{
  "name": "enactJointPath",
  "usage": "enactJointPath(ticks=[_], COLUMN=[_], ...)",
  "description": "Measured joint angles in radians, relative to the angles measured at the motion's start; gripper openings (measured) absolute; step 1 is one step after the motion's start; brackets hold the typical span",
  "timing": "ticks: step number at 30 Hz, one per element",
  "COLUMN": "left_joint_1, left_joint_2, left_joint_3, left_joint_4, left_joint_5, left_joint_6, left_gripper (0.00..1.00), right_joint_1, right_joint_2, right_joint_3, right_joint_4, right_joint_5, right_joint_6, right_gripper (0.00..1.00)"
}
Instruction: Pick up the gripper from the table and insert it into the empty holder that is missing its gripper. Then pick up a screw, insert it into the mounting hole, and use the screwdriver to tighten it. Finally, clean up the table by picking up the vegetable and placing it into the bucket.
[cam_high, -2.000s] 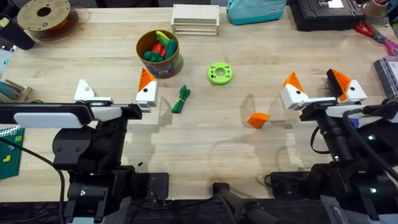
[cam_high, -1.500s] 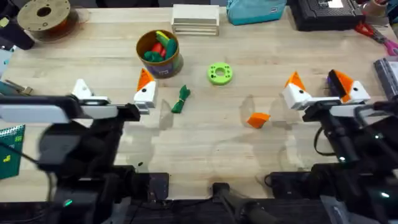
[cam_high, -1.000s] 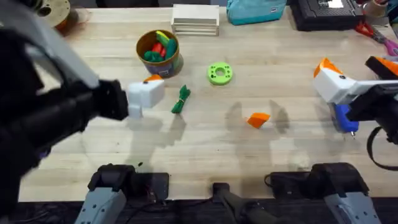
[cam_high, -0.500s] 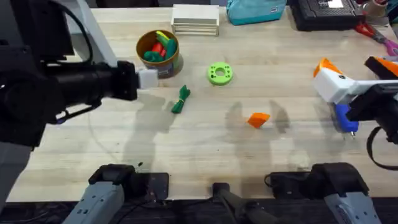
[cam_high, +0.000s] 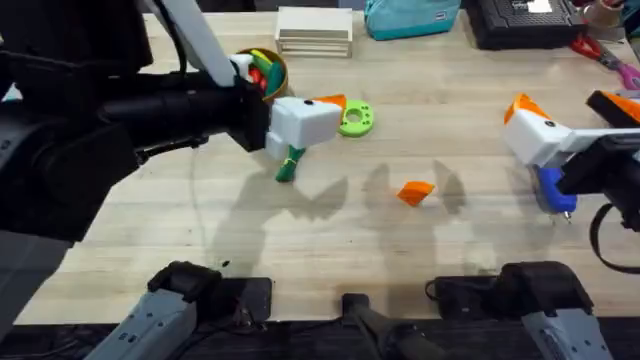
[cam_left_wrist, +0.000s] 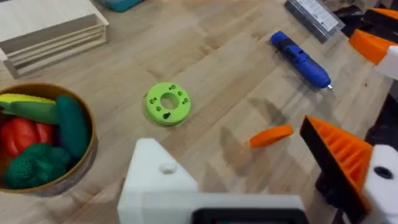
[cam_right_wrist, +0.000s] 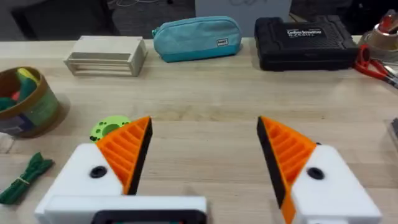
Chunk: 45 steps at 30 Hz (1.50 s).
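Wooden table (cam_high: 470, 100); loose orange gripper (cam_high: 415, 191)

A workshop bench, by the pale wooden tabletop (cam_high: 330, 230); black plastic tool case (cam_right_wrist: 309, 42); round filament spool (cam_high: 72, 22); blue electric screwdriver (cam_left_wrist: 301, 60).

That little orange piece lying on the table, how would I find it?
Start at the green ring in the middle of the wooden table. Go toward the robot's right side, nearer the bases: the orange piece lies alone, a small flat wedge attached to nothing.
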Motion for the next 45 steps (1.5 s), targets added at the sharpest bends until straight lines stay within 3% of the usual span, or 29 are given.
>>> enactJointPath(ticks=[5,9,14,17,18,25,33,35,41,45], left_joint_1=[-0.001,-0.009,-0.078,-0.135,-0.185,-0.216,-0.216,-0.216,-0.216,-0.216], left_joint_2=[0.000,0.014,-0.002,-0.073,-0.244,-0.566,-0.765,-0.845,-0.866,-0.866], left_joint_3=[0.000,-0.005,-0.074,-0.191,-0.384,-0.680,-0.833,-0.868,-0.871,-0.871], left_joint_4=[0.021,0.121,0.286,0.404,0.554,0.682,0.689,0.636,0.540,0.540], left_joint_5=[-0.003,-0.007,-0.029,-0.060,-0.089,-0.109,-0.127,-0.129,-0.130,-0.130], left_joint_6=[-0.005,0.024,0.113,0.141,0.160,0.161,0.136,0.131,0.125,0.033], left_gripper=[0.987,0.987,0.987,0.987,0.987,0.987,0.987,0.987,0.987,0.987], right_joint_1=[0.000,0.000,0.000,0.000,0.000,0.000,0.000,0.000,0.000,0.000], right_joint_2=[0.000,0.000,0.000,0.000,0.000,0.000,0.000,0.000,0.000,0.000], right_joint_3=[0.000,0.000,0.000,0.000,0.000,0.000,0.000,0.000,0.000,0.000], right_joint_4=[0.000,0.000,0.000,0.000,0.000,0.000,0.000,0.000,0.000,0.000], right_joint_5=[0.000,0.000,0.000,0.000,0.000,0.000,0.000,0.000,0.000,0.000], right_joint_6=[0.000,0.000,0.000,0.000,0.000,0.000,0.000,0.000,0.000,0.000], right_gripper=[0.990,0.990,0.990,0.990,0.990,0.989,0.990,0.990,0.990,0.990])
